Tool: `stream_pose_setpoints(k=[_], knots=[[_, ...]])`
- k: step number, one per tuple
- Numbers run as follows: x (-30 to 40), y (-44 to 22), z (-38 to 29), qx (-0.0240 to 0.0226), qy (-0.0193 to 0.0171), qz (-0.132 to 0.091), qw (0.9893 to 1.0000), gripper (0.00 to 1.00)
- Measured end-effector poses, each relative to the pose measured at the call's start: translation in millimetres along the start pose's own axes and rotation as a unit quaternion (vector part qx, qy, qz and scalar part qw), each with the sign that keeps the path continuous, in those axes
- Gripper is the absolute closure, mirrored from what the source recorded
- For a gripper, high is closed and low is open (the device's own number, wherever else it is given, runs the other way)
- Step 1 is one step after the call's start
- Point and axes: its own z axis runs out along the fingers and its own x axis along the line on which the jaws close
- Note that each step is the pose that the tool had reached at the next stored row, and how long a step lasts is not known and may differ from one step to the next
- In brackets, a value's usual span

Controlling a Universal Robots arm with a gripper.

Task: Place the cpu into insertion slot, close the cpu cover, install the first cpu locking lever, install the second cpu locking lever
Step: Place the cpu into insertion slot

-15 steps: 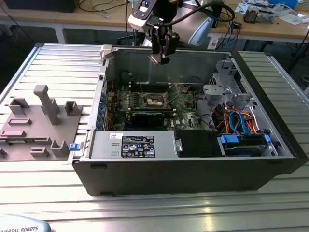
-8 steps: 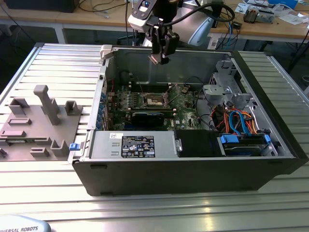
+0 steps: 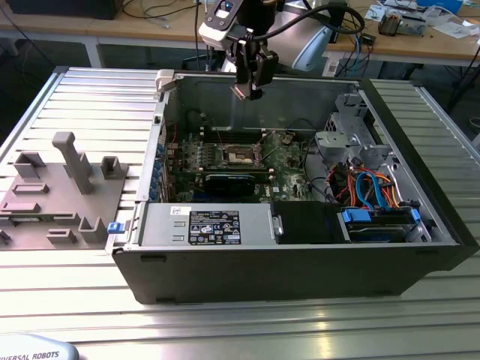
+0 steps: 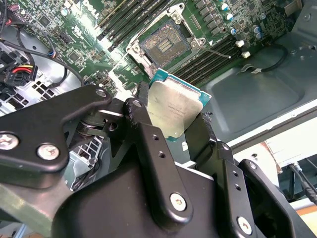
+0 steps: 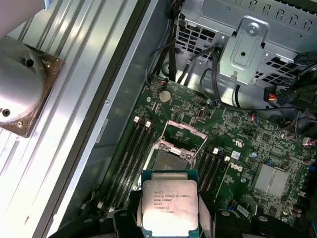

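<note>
The gripper (image 4: 171, 115) is clamped on the cpu (image 4: 176, 106), one finger on each of two opposite edges, the silvery face turned up toward the cameras in both wrist views. The chip hangs in the air, tilted in the second wrist view, touching nothing but the fingers (its tan underside can't be made out there).

Below it is the slot (image 4: 165, 43), a dark square in its metal rim, open and with nothing in it. In the first wrist view the cpu (image 5: 170, 201) lies across the near edge of the slot (image 5: 171, 159), but the exterior view puts the gripper (image 3: 250, 91) high, about level with the case's top rim, with the slot (image 3: 241, 155) well below.

Past the slot the cover (image 5: 171, 146) stands swung up off the socket, its window showing the green board (image 5: 237, 148) through it. A thin wire lever (image 4: 218, 51) lies loose beside the slot, not hooked down as far as I can tell.

So, to my eye, none of the four steps is finished: the chip is picked up and carried over the case (image 3: 300, 262), not seated; cover and both levers are left to do.
</note>
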Motion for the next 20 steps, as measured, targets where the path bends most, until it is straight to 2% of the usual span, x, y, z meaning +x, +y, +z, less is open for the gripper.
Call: stream_pose_setpoints(k=[17, 19, 20], knots=[[0.0, 0.0, 0.0, -0.0001, -0.0011, 0.011, 0.9999, 0.46], [0.0, 0.0, 0.0, 0.0050, 0.0007, 0.012, 0.9999, 0.46], [0.0, 0.0, 0.0, 0.0055, 0.0009, 0.013, 0.9999, 0.46]])
